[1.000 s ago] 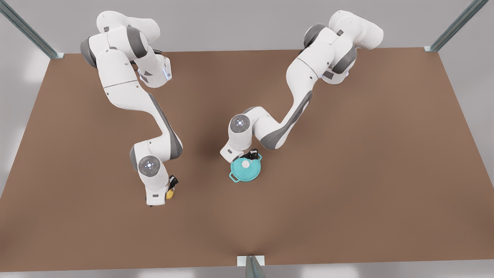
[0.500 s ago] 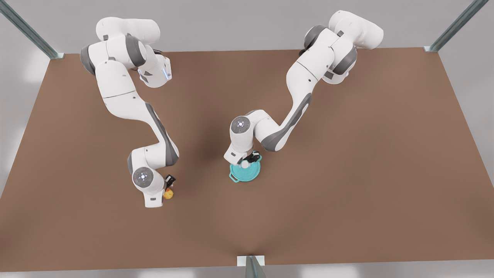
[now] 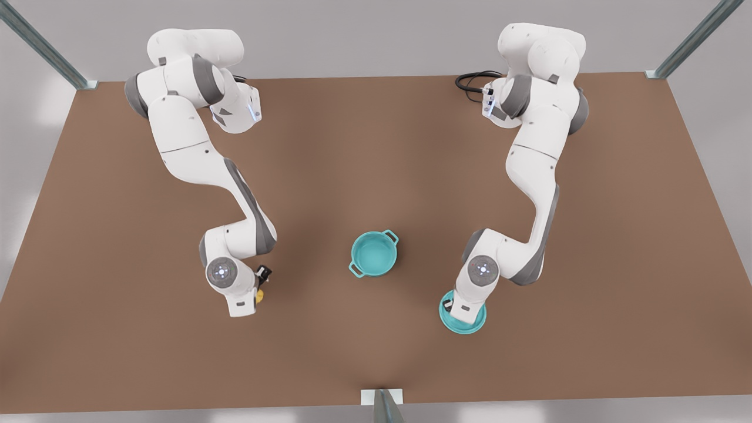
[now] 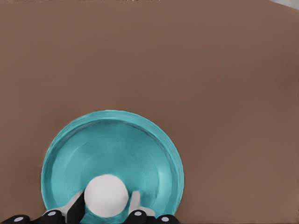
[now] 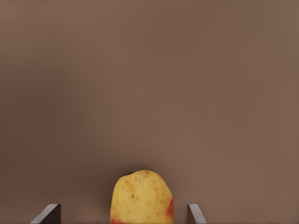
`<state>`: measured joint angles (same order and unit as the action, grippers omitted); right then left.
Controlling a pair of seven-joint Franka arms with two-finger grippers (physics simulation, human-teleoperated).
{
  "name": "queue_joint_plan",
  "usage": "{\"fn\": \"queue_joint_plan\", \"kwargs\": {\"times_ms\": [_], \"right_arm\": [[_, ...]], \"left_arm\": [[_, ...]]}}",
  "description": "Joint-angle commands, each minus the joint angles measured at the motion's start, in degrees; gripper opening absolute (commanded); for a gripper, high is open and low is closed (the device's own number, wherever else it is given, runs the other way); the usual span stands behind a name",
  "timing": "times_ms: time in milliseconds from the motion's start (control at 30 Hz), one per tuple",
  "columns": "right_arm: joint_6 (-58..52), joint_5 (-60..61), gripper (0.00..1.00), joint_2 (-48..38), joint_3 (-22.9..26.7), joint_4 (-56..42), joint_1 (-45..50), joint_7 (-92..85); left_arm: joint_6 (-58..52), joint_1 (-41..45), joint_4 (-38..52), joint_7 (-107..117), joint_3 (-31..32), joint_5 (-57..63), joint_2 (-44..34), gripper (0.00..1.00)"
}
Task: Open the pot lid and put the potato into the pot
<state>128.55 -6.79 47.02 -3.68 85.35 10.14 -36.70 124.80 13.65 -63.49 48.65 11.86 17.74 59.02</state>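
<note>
Two arms over brown tabletop (image 3: 376, 147). Pot (image 3: 374, 253) at centre, uncovered, teal inside showing. Lid (image 3: 464, 320) lies toward the front view's right, well apart from pot; left tool (image 4: 107, 212) clamped on its white knob (image 4: 106, 195). Potato (image 5: 141, 197) sits between the right tool's (image 5: 124, 215) widely spread fingers (image 5: 48, 213), apart from both.
</note>
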Motion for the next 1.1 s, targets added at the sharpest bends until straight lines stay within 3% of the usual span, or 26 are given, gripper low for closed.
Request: {"fn": "queue_joint_plan", "kwargs": {"times_ms": [0, 100, 133, 167, 200, 233, 267, 433, 467, 667, 1000, 1067], "right_arm": [[-0.1, 0.0, 1.00, 0.2, 0.0, -0.6, 0.0, -4.6], [-0.1, 0.0, 1.00, 1.1, 0.0, -1.5, -0.1, -5.0], [-0.1, 0.0, 1.00, 1.3, 0.0, -1.8, -0.1, -5.0], [-0.1, 0.0, 1.00, 1.6, 0.0, -1.8, -0.2, -5.3], [-0.1, 0.0, 1.00, 1.6, 0.0, -1.8, -0.2, -5.3], [-0.1, 0.0, 1.00, 1.8, 0.0, -1.8, -0.2, -5.3], [-0.1, 0.0, 1.00, 1.8, 0.1, -1.8, -0.2, -5.5], [-0.1, 0.0, 0.92, 1.7, 0.3, -1.8, -0.3, -6.3], [-0.1, 0.0, 0.92, 1.6, 0.4, -1.8, -0.3, -6.3], [-0.1, 0.2, 0.78, 1.6, 0.4, -1.8, -0.3, -8.4], [0.2, 0.2, 0.69, 1.8, 0.4, -1.6, -0.3, -9.3], [0.2, 0.2, 0.63, 1.8, 0.4, -1.6, -0.3, -10.0]], "left_arm": [[2.6, 0.0, 0.2, -21.8, 0.1, -0.3, -0.2, 1.00], [-4.7, -1.9, 0.2, -30.0, -0.2, -0.1, -3.3, 1.00], [-18.7, -5.6, 0.2, -39.2, 1.1, -1.9, -10.1, 1.00], [-33.1, -12.8, 0.2, -48.5, 2.0, -11.4, -18.1, 1.00], [-40.3, -19.1, -2.9, -48.7, 1.7, -16.9, -27.3, 1.00], [-26.2, -23.6, -22.4, -48.7, 1.8, -17.7, -43.1, 1.00], [-24.3, -23.3, -28.0, -48.5, 1.9, -16.9, -48.7, 1.00], [-28.2, -21.1, -25.2, -47.2, 4.8, -17.6, -48.2, 1.00], [-29.4, -18.8, -24.4, -37.2, 6.8, -17.0, -47.7, 1.00], [-31.5, -18.5, -21.9, -39.2, 7.0, -19.4, -47.3, 1.00], [-30.8, -18.8, -21.8, -39.6, 6.7, -19.6, -45.7, 1.00], [-30.8, -18.8, -21.8, -39.6, 6.6, -19.4, -45.7, 1.00]]}}
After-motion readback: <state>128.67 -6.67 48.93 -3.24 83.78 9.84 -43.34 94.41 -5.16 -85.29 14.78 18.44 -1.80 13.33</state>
